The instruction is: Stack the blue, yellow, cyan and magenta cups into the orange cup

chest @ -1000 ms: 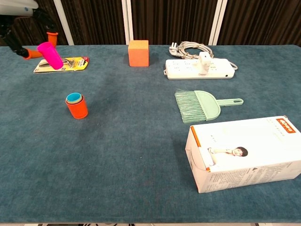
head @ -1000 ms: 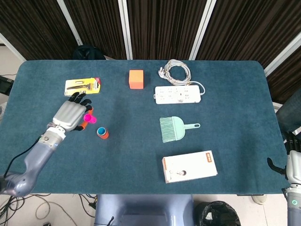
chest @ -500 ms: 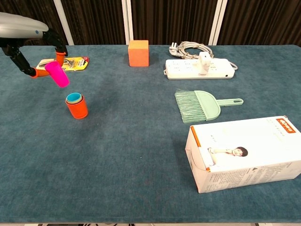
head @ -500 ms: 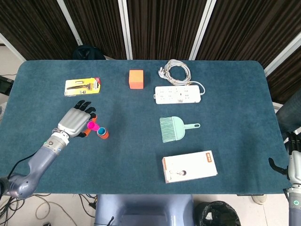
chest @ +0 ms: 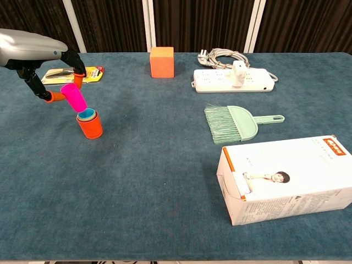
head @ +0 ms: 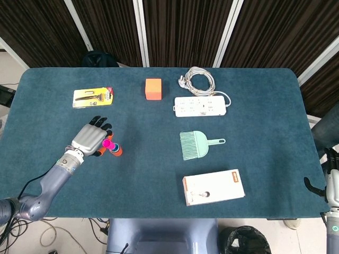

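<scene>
The orange cup (chest: 91, 126) stands upright on the left part of the table, with a cyan cup (chest: 85, 114) nested inside it; in the head view the orange cup (head: 117, 152) shows beside my hand. My left hand (chest: 38, 52) (head: 91, 139) holds the magenta cup (chest: 73, 98) (head: 107, 143) tilted, its lower end just above the cyan rim. A yellow cup's rim shows between the orange and cyan cups. A blue cup is not visible; it may be hidden inside the stack. My right hand (head: 329, 180) hangs at the table's far right edge, holding nothing, fingers barely shown.
A yellow tool card (head: 93, 97) lies behind my left hand. An orange block (head: 153, 89), a power strip (head: 201, 106) with coiled cable (head: 199, 79), a green brush and a white box (head: 213, 187) occupy the middle and right.
My left hand has carried the magenta cup down and toward the orange cup, from near the tool card to right over the stack's rim.
</scene>
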Motion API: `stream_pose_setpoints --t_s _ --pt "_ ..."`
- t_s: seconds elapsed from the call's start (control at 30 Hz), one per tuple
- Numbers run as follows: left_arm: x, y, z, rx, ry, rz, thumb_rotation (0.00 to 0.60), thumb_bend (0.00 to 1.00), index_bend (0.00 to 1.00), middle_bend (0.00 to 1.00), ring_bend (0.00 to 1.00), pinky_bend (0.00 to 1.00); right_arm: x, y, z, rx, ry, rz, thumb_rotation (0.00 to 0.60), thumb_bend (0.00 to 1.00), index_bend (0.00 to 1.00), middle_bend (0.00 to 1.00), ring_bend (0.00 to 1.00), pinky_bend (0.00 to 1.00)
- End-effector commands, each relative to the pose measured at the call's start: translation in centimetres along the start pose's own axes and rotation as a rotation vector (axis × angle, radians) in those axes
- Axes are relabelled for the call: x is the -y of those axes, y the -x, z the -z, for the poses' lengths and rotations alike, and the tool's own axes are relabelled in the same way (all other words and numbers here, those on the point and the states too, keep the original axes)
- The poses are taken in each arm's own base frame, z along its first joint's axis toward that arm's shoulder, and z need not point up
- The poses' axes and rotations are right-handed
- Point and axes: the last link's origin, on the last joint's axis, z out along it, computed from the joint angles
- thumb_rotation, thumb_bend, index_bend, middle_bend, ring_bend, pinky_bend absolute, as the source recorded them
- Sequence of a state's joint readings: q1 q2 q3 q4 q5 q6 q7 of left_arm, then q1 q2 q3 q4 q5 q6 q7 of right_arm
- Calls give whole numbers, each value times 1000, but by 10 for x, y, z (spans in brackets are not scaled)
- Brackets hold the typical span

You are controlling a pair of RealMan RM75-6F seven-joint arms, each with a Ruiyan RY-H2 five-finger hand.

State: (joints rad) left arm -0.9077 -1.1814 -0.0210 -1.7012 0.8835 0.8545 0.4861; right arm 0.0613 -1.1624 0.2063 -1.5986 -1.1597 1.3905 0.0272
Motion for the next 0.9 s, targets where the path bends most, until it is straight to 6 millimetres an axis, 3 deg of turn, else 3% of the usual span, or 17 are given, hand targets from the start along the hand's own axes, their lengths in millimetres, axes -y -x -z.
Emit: stream_pose_setpoints --t_s 0.03,0.6,0.9 --pt "-1 1 -2 2 -1 0 600 359 454 195 0 0 0 0 0 -3 0 -1 600 343 51 44 77 36" --pt "-10 12 -13 18 10 -12 600 359 430 194 0 0 -1 -3 2 -11 0 -6 600 343 51 44 77 36" --pt "-6 17 -12 55 2 -44 600 319 177 142 0 0 -2 -4 2 -12 0 -5 600 344 51 44 77 36"
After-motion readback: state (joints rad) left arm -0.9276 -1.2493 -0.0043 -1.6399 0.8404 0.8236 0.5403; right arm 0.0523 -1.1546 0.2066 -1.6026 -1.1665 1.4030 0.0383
